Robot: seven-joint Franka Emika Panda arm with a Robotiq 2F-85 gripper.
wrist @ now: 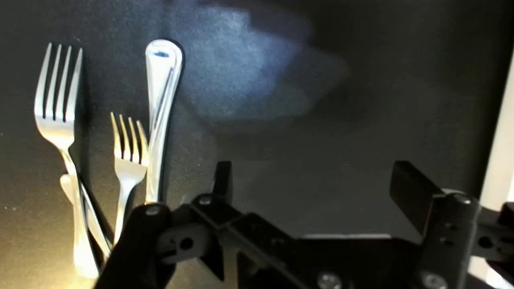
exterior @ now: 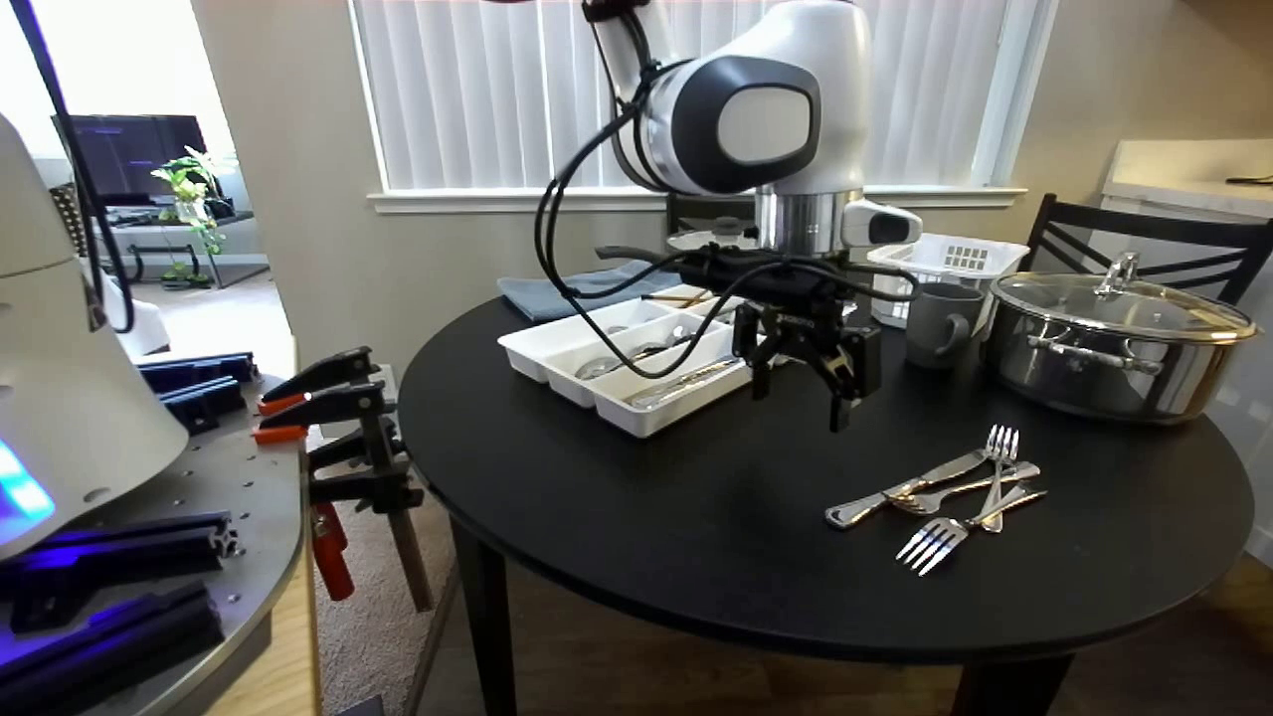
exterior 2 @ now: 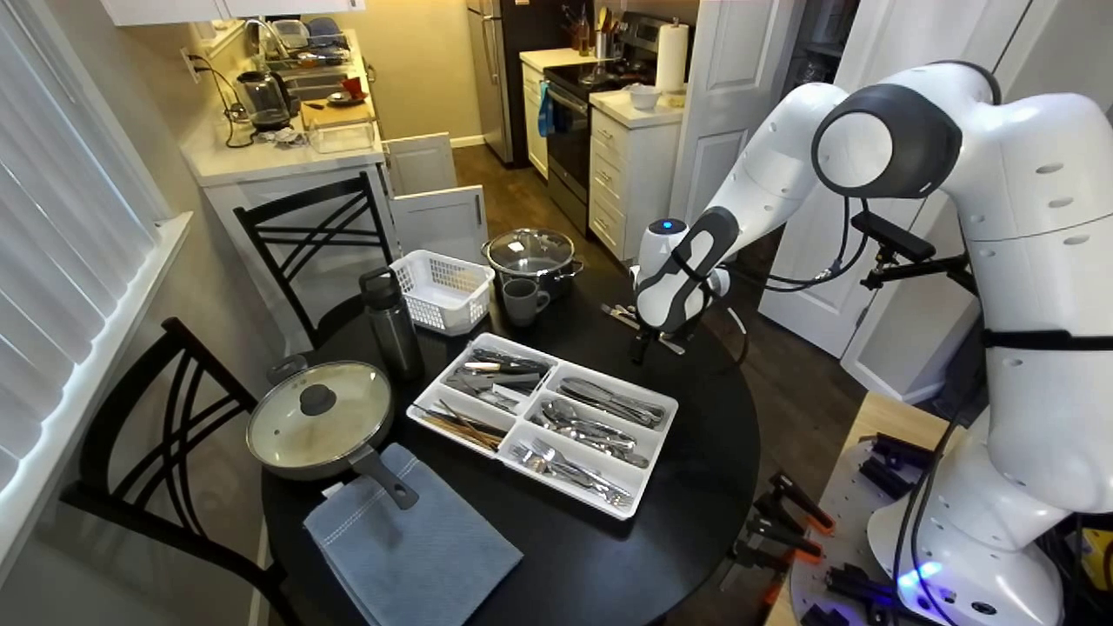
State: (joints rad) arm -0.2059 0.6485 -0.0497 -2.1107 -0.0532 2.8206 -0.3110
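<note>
My gripper [exterior: 801,400] stands open above the black round table [exterior: 696,517], with nothing between its fingers. In the wrist view the gripper [wrist: 315,176] spans bare dark tabletop. A small pile of silver cutlery lies nearest to it, at the left of that view: a large fork [wrist: 56,126], a smaller fork [wrist: 130,168] and a knife handle [wrist: 158,120]. Another piece crosses under the large fork; the gripper hides its lower part. On the gripper's other side is the white cutlery tray [exterior: 686,406], whose compartments hold spoons [exterior 2: 574,426], forks [exterior 2: 556,469], knives [exterior 2: 609,400] and other utensils.
A steel pot [exterior: 1104,368] with a glass lid, a grey mug [exterior: 935,333] and a white basket [exterior 2: 461,317] stand beyond the tray. A dark bottle [exterior 2: 400,335], a lidded pan [exterior 2: 356,426] and a folded blue cloth [exterior 2: 426,548] occupy the table's window side. Chairs surround that side.
</note>
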